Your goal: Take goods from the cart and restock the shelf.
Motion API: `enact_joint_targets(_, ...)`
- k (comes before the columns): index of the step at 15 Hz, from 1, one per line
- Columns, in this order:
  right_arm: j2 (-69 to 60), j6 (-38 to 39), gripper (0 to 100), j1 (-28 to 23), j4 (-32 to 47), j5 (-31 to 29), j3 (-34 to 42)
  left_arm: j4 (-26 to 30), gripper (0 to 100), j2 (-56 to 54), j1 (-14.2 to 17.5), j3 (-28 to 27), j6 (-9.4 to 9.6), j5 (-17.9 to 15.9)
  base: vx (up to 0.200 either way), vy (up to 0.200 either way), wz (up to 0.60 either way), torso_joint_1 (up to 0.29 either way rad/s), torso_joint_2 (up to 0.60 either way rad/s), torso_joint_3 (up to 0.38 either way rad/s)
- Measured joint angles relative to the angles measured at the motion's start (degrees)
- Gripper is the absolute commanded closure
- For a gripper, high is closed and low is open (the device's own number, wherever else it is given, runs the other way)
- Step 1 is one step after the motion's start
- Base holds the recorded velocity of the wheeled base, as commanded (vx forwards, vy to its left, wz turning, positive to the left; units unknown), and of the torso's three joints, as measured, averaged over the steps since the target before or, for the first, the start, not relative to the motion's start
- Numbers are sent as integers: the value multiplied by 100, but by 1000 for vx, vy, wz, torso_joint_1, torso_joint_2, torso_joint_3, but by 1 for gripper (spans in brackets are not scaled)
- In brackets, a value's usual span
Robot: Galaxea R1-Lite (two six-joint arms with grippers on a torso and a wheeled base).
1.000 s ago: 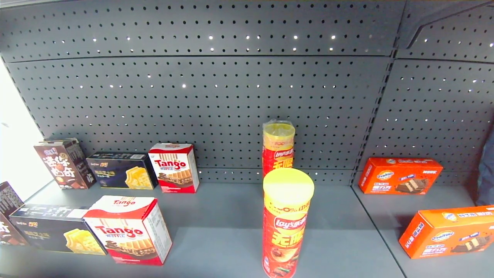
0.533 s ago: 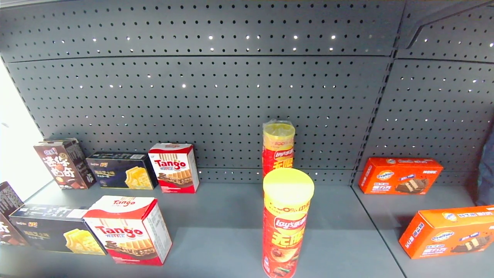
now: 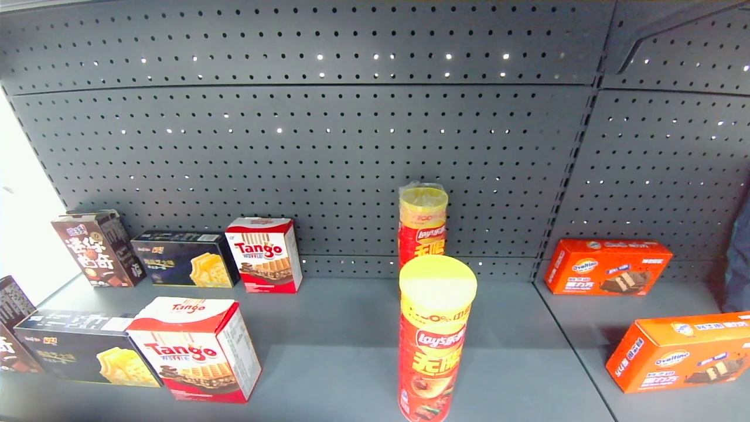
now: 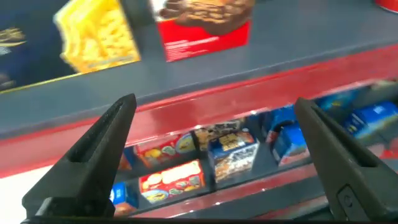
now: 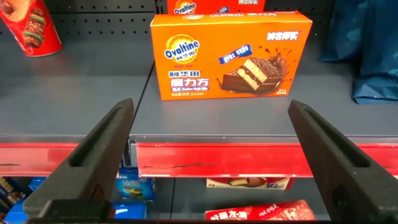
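Jaws wide and empty on left gripper (image 4: 214,106) and right gripper (image 5: 209,106), orange box (image 3: 679,351) sitting lower right in head view.

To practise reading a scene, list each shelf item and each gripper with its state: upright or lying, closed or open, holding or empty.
front chips can: upright, lid on.
rear chips can: upright, lid on.
front red wafer box: standing, closed.
near orange box: standing on its long side, closed.
left gripper: open, empty.
right gripper: open, empty.
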Motion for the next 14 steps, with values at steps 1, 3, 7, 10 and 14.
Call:
enact_joint_targets(1, 0, -2, 0, 0, 0, -4, 0, -22, 0, -195, 183, 11, 9, -5, 0, 0, 0, 0, 0, 0)
enact_joint_targets(3, 0, -2, 0, 2, 0, -4, 0, -62, 0, -553, 455, 38, -148, 211, 0, 0, 0, 0, 0, 0)
enact_joint_targets(7, 0, -2, 0, 2, -2, -4, 0, -77, 0, -1129, 878, 49, -191, 260, 0, 0, 0, 0, 0, 0)
enact_joint_targets(10, 0, -2, 0, 2, 0, -1, 0, -85, 0, -1281, 912, 49, -266, 274, 0, 0, 0, 0, 0, 0)
enact_joint_targets(14, 0, 0, 0, 2, -2, -4, 0, -88, 0, -1334, 912, 49, -304, 372, 0, 0, 0, 0, 0, 0)
